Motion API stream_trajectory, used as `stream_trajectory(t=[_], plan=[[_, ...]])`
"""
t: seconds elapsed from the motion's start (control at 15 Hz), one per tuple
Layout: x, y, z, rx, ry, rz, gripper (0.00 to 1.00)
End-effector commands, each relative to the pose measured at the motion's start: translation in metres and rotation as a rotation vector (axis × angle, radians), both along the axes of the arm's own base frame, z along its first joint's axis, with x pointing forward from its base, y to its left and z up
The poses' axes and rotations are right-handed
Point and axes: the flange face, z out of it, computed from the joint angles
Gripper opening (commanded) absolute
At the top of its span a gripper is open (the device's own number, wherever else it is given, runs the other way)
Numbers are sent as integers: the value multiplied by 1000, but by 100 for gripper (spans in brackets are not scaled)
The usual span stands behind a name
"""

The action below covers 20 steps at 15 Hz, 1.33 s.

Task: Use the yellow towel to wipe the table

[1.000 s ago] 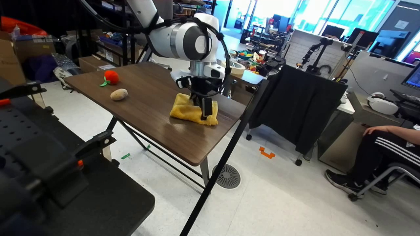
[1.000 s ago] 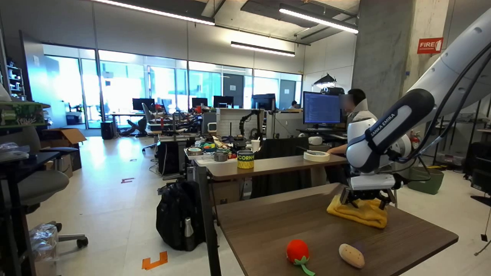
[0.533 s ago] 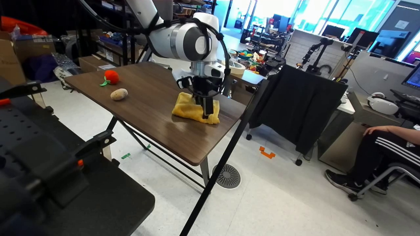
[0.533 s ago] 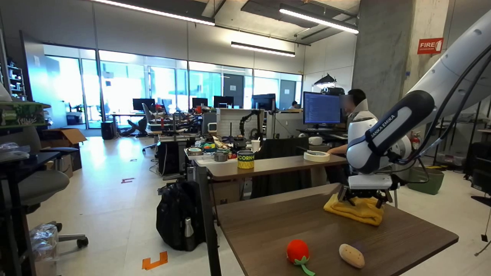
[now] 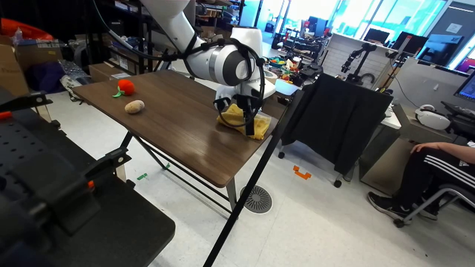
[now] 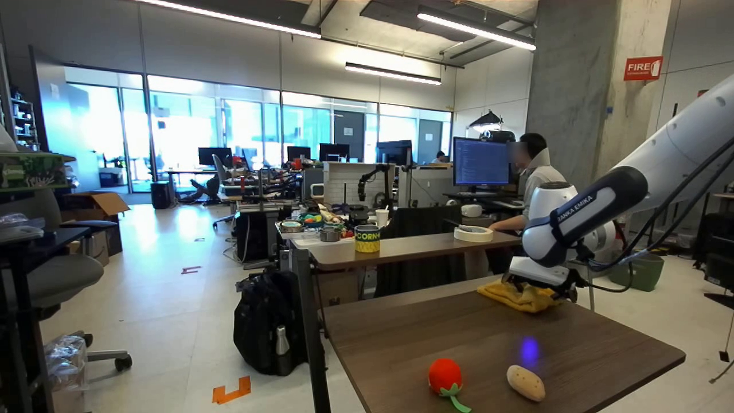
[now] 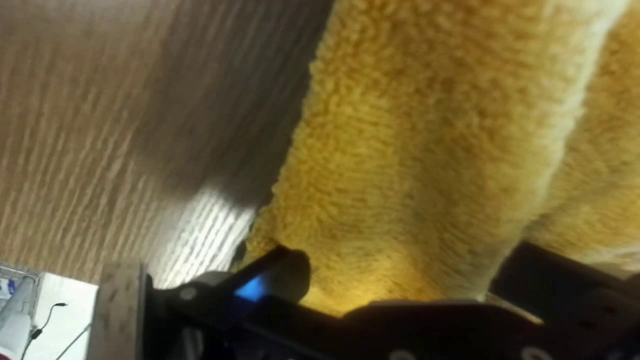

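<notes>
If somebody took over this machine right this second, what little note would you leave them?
Pincer: open, fingers wide apart, down at the yellow towel.
Towel: folded, on the table near a corner; a red toy and a potato-like thing lie toward the other end.
Done: pincer is at the towel. How much is wiped does not show.
Left: probably sliding the towel over the remaining surface, minding those two things.
</notes>
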Motion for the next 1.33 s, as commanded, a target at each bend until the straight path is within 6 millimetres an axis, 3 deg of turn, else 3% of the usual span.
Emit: stream_trajectory(t=[0.0,0.13,0.6,0.67,0.8,1.0,1.27], plan=[[11,21,-16,23,-87,-126,100],[15,55,-11,66,-54,-108,100],[13,233,-9,132,-7,60,100],[12,253,-7,136,-11,84,100],[10,273,-7,129,-10,115,100],[14,237,-9,92,5,93,100],[11,128,-7,-14,79,-68,100]])
